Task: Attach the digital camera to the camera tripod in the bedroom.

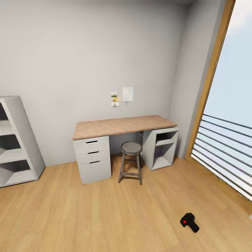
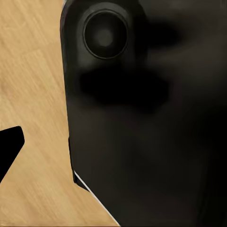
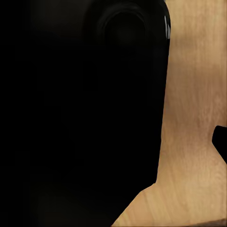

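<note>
Left tool: the left wrist view shows a large black body [image 2: 142, 123] of the robot close to the lens, with a round recessed disc near one end, and a black tip [image 2: 9, 146] at the frame edge over light wood floor [image 2: 33, 85]. Whether this tool is released or clenched cannot be determined.

Right tool: the right wrist view shows a similar dark body [image 3: 80, 109] against the wood floor [image 3: 194, 94], with a small black tip [image 3: 221, 142] at the frame edge. Its state cannot be determined either.

Digital camera [image 1: 189, 222]: lies on the floor [image 1: 87, 217] in the head view, near the lower right, red button facing up, well apart from the furniture.

Surroundings: a wood tabletop [image 1: 122, 126] stands against the grey-white wall [image 1: 87, 52], carried by a three-drawer unit [image 1: 92, 159] on one side and an open shelf unit [image 1: 161, 147] on the other. A round stool [image 1: 131, 161] stands between the two units. A white shelving unit [image 1: 17, 140] is at the left edge. A tall window [image 1: 227, 105] with a wood frame and horizontal rails is on the right. Small papers [image 1: 122, 95] are fixed to the wall above the tabletop.
</note>
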`<state>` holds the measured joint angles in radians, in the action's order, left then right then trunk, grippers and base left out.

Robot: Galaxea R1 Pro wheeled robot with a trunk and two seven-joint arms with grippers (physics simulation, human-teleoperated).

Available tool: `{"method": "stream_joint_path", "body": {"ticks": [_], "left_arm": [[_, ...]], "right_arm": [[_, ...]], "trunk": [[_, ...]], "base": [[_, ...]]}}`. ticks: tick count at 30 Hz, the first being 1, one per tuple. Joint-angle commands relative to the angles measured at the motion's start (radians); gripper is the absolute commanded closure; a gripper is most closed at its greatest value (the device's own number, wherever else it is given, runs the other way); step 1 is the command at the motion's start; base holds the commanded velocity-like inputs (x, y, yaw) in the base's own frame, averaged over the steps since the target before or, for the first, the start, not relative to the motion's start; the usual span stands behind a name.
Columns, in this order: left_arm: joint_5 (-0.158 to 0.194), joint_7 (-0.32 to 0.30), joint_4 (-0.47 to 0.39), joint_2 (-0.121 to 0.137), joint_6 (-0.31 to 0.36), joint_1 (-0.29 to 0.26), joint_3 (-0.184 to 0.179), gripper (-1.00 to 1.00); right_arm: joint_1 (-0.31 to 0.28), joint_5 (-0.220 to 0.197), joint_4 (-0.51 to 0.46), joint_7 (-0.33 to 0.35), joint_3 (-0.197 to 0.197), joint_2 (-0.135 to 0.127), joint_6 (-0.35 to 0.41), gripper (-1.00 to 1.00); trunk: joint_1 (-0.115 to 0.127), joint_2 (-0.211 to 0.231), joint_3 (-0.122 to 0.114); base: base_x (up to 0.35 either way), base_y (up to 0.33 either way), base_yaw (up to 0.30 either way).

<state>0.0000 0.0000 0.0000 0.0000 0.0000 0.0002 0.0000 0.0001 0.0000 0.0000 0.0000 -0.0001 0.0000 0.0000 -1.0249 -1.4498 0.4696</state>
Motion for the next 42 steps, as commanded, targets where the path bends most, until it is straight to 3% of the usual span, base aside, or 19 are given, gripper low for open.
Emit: {"method": "stream_joint_path", "body": {"ticks": [1,9,18,42], "left_arm": [[0.0,0.0,0.0,0.0,0.0,0.0,0.0,-1.0],[0.009,-0.002,-0.012,-0.005,-0.008,0.0,0.014,-1.0],[0.06,-0.003,-0.039,-0.005,-0.025,0.001,0.027,-1.0],[0.068,-0.003,-0.04,-0.005,-0.026,0.001,0.026,-1.0]], "right_arm": [[0.0,0.0,0.0,0.0,0.0,0.0,0.0,-1.0],[-0.006,0.009,0.001,-0.002,0.011,-0.005,0.0,-1.0],[-0.005,0.059,0.0,-0.002,0.029,-0.005,-0.049,-1.0],[-0.006,0.074,0.0,-0.002,0.029,-0.007,-0.057,-1.0]], "trunk": [[0.0,0.0,0.0],[0.0,0.0,0.0],[0.0,0.0,0.0],[0.0,0.0,0.0]], "base": [[0.0,0.0,0.0],[0.0,0.0,0.0],[0.01,0.0,0.0],[0.303,0.0,0.0]]}}
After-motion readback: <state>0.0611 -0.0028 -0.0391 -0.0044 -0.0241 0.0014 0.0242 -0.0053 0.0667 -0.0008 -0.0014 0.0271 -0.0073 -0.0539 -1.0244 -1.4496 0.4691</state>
